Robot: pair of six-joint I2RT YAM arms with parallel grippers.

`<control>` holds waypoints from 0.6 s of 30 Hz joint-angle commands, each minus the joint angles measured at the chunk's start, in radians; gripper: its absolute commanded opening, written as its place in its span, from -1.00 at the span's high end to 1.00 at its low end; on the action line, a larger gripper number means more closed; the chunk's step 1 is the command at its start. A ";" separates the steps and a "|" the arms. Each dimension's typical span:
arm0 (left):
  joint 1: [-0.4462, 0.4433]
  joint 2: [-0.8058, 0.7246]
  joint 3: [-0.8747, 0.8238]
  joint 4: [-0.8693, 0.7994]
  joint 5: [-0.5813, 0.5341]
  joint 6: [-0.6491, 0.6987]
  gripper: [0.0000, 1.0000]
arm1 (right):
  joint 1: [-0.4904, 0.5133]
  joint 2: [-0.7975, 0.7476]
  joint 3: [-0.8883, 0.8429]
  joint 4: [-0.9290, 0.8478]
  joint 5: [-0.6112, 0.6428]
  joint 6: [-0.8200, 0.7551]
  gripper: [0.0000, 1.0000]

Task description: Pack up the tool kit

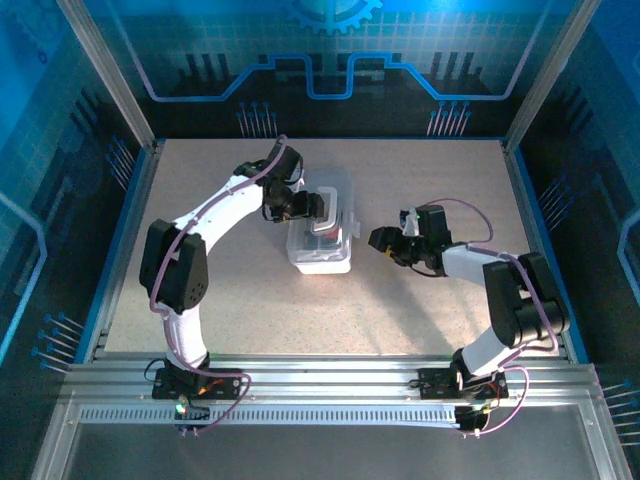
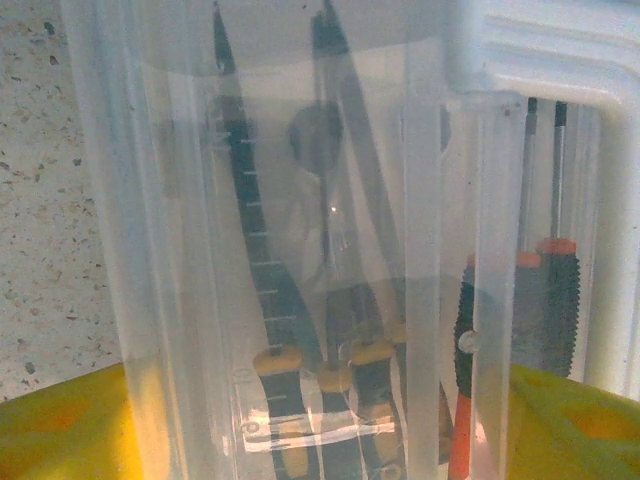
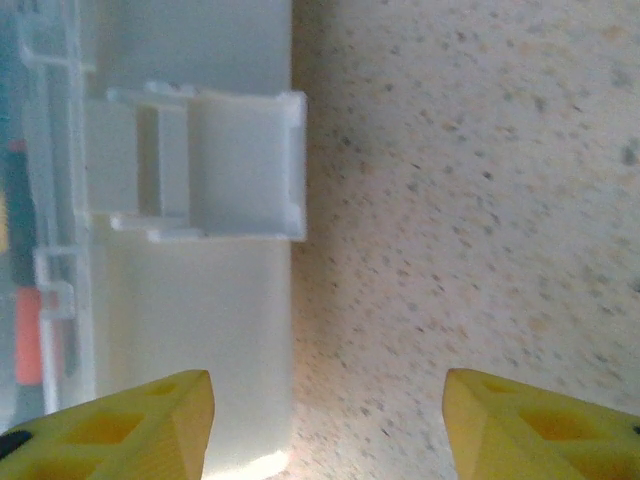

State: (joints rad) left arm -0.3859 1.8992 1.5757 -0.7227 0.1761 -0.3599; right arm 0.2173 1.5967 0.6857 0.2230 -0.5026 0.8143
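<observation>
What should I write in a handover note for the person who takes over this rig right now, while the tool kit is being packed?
Left gripper: jaws stand on either side of the clear plastic of the case; I cannot tell whether they press it.
Right gripper: open, holding nothing, low over the table beside the latch tab.
Things: the case sits mid-table between the arms; pliers and screwdrivers lie inside it.
Done: those tools are in.
Left: probably to close and latch the case; I cannot tell whether it is already shut.
</observation>
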 commanded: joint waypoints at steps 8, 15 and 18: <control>0.056 0.009 -0.131 -0.055 -0.008 0.022 -0.16 | -0.012 0.186 0.058 0.403 -0.151 0.195 -0.51; 0.058 0.001 -0.131 -0.062 -0.007 0.030 -0.14 | -0.001 0.239 0.083 0.443 -0.148 0.241 -0.54; 0.058 0.000 -0.129 -0.063 -0.004 0.030 -0.13 | 0.002 0.264 0.089 0.483 -0.153 0.274 -0.55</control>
State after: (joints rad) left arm -0.3511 1.8595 1.5024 -0.6525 0.2295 -0.3588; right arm 0.2150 1.8343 0.7486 0.6243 -0.6281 1.0443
